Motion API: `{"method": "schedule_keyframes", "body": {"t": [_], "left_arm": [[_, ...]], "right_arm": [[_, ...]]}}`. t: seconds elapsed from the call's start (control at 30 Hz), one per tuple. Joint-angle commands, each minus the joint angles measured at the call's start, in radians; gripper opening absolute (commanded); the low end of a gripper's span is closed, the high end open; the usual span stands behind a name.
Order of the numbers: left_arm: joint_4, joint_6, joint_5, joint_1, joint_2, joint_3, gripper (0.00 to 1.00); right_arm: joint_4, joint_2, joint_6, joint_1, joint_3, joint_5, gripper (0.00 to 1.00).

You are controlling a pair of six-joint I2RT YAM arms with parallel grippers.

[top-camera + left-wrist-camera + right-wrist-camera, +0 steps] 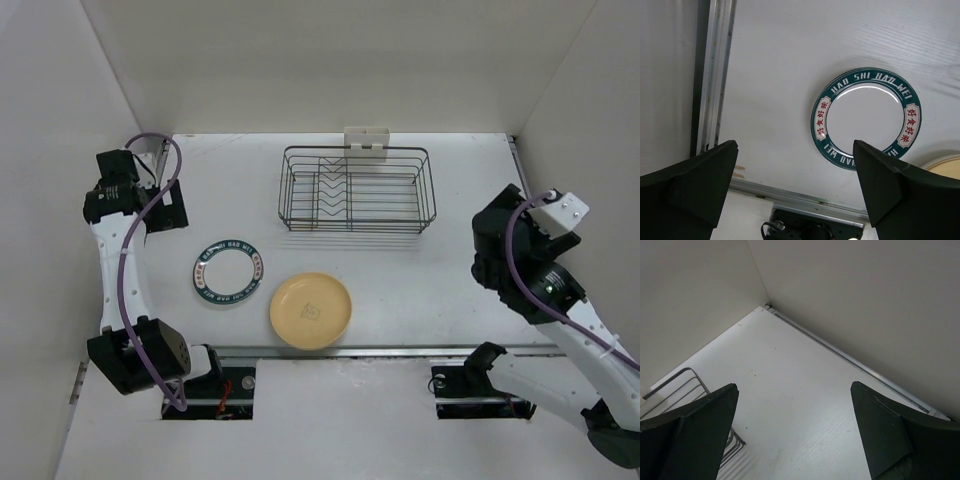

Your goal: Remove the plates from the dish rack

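The dark wire dish rack [355, 190] stands at the back middle of the table with no plates in it; one corner of it shows in the right wrist view [687, 382]. The white plate with the dark-green patterned rim [229, 271] lies flat at front left and also shows in the left wrist view [866, 118]. The yellow-orange plate [311, 310] lies flat beside it to the right, its edge showing in the left wrist view [946, 167]. The cream plate and the black-rimmed plate are out of view. My left gripper [167, 212] [795, 172] is open and empty at far left. My right gripper [492, 228] [792, 412] is open and empty, right of the rack.
A small white block [366, 139] sits on the rack's far long side. White walls close in the table at the back, left and right. A metal rail [380, 351] runs along the near edge by the arm bases.
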Motion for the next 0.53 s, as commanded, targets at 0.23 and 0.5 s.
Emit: {"method": "schedule_keyframes", "body": {"t": [0.23,0.5], "left_arm": [[0.03,-0.027,-0.024,0.005,-0.041,-0.036,1.0],[0.03,-0.027,-0.034,0.005,-0.06,-0.047,1.0]], "right_arm": [[0.042,0.139,-0.04,-0.003,0.016,-0.075,1.0],[0.031,0.212,-0.031,-0.003,0.067,-0.075,1.0]]}}
